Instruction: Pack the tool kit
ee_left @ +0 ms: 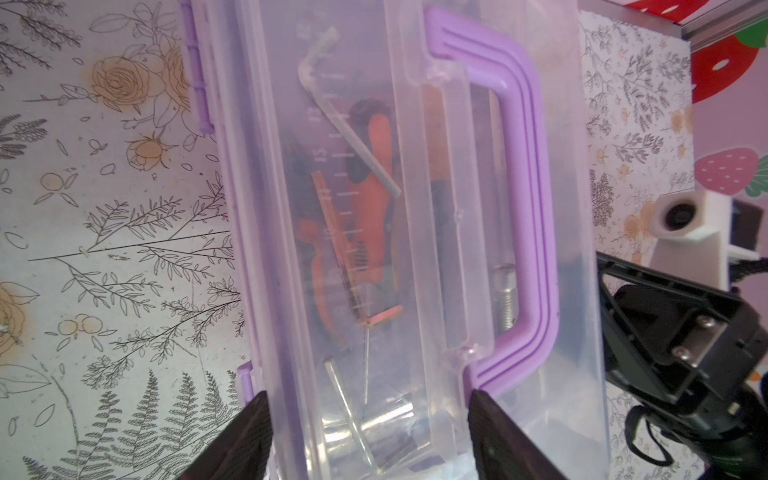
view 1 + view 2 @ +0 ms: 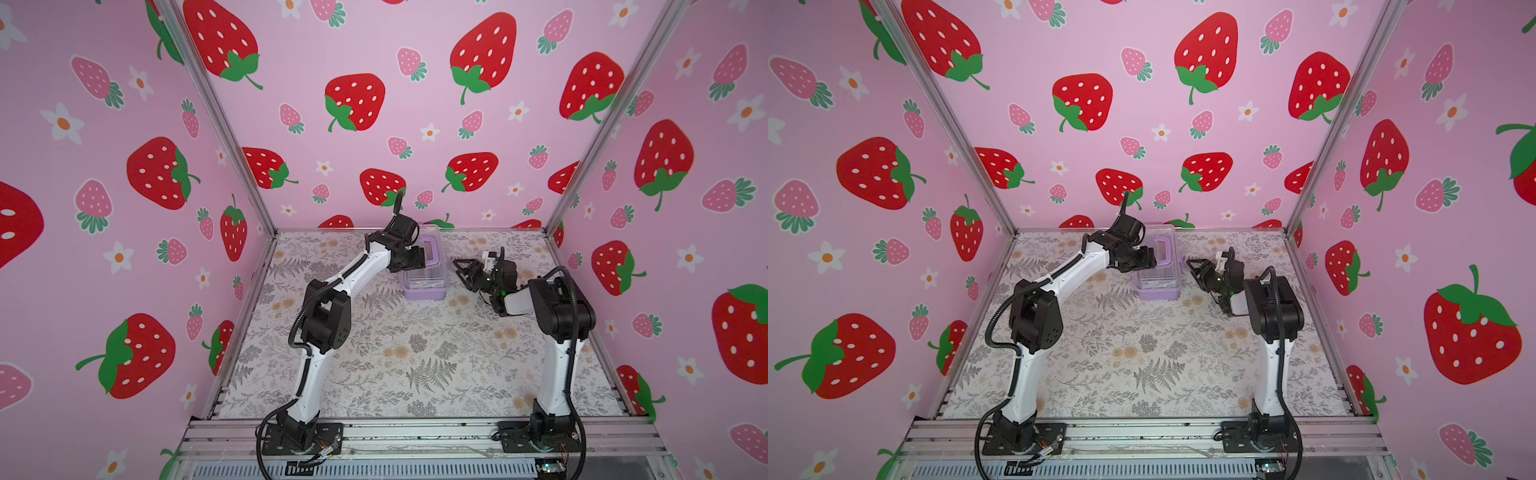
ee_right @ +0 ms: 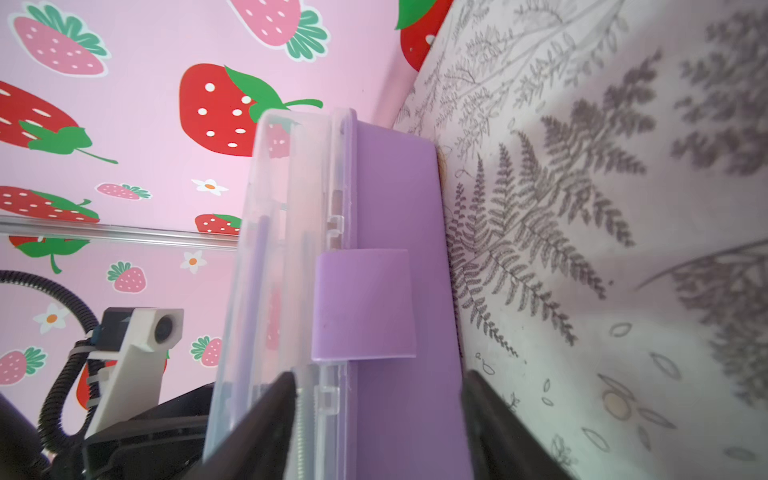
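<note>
The lilac tool kit box, clear lid shut, holds orange-handled pliers and hex keys.

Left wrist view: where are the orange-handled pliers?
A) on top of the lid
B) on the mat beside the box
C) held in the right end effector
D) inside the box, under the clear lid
D: the orange-handled pliers show through the clear lid of the lilac box, alongside a hex key inside.
</note>
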Controlling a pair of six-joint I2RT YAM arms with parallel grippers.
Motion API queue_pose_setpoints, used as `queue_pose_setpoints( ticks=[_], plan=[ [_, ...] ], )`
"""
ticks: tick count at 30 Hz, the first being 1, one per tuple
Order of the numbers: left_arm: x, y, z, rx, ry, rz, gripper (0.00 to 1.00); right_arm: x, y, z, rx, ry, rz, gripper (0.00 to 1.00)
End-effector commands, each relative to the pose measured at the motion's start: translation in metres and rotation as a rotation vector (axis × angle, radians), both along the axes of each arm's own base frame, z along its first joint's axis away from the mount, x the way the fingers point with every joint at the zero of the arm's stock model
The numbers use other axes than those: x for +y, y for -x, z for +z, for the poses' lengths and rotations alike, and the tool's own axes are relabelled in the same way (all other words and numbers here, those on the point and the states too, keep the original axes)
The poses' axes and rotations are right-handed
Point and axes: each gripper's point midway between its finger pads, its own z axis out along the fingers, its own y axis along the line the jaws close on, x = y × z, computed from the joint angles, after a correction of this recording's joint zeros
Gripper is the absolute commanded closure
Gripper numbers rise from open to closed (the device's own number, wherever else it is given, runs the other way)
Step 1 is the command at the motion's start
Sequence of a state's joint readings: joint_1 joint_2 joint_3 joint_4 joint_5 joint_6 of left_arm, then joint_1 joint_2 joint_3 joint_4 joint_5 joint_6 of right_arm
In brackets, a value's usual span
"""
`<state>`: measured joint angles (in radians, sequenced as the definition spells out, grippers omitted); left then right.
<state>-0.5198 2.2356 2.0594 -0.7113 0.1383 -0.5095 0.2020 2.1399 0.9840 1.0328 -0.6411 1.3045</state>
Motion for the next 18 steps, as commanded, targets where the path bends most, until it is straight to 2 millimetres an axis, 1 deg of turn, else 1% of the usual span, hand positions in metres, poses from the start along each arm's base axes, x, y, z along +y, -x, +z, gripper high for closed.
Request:
queue_pose_setpoints(
  ticks=[1,3,5,7,12,13,18],
  plan=[
    [-0.016,0.012,-0.019,0.066,0.017,-0.053,0.25,-0.009,-0.01,0.025,-0.066,-0.02,-0.015,0.76],
    [-0.016,0.012,-0.018,0.066,0.016,-0.052,0.25,-0.009,-0.016,0.02,-0.051,-0.01,-0.009,0.92],
    [-0.015,0.012,-0.018,0.065,0.018,-0.052,0.25,-0.004,-0.021,0.013,-0.031,0.004,0.007,1.0],
    [-0.016,0.012,-0.017,0.063,0.019,-0.053,0.25,0.001,-0.024,0.004,-0.008,0.025,0.025,1.0],
    [-0.018,0.012,-0.016,0.064,0.025,-0.052,0.25,0.014,-0.031,-0.005,0.0,0.05,0.052,1.0],
    [-0.018,0.011,-0.016,0.064,0.026,-0.053,0.25,0.015,-0.032,-0.01,0.01,0.054,0.056,1.0],
    [-0.02,0.011,-0.017,0.07,0.031,-0.053,0.25,0.03,-0.033,-0.023,0.032,0.061,0.078,1.0]
  ],
)
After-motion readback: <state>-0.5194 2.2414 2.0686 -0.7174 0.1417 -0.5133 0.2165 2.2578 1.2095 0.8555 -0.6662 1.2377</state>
